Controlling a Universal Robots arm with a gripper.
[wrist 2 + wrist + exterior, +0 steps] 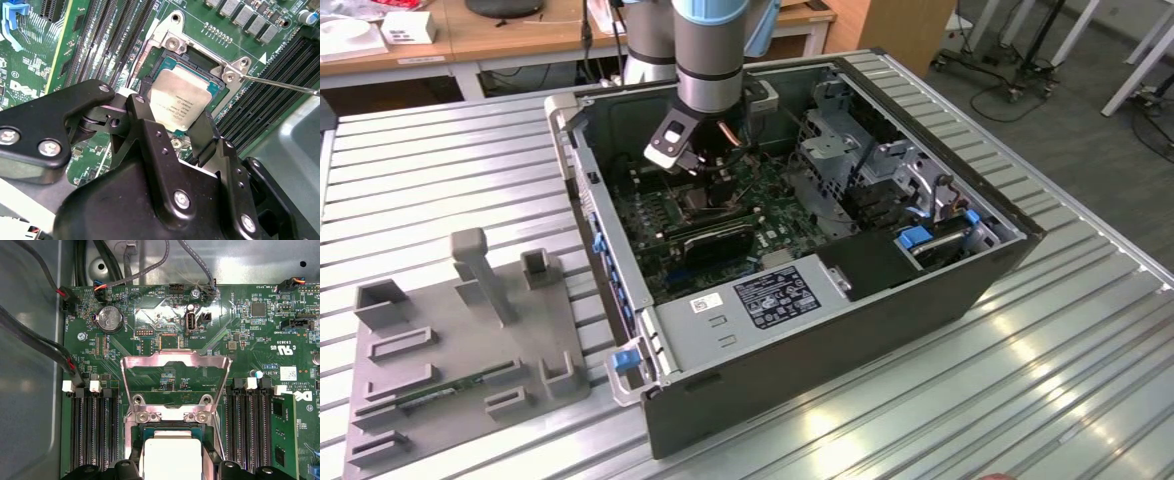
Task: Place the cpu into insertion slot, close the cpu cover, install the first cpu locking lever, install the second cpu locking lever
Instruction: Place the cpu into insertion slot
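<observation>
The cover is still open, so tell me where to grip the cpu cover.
Probably the free crossbar of the cpu cover, opposite its hinge, approached from above: it stands swung open, and that thin bare bar gives most leverage. The pincer grips the cpu now.

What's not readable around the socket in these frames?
1. Second wrist view: whether the cpu is fully down in the insertion slot; the fingers cover two of its edges.
2. First wrist view: much of the cpu, cut off by the picture edge.
3. Exterior view: the insertion slot, hidden under the gripper.
</observation>
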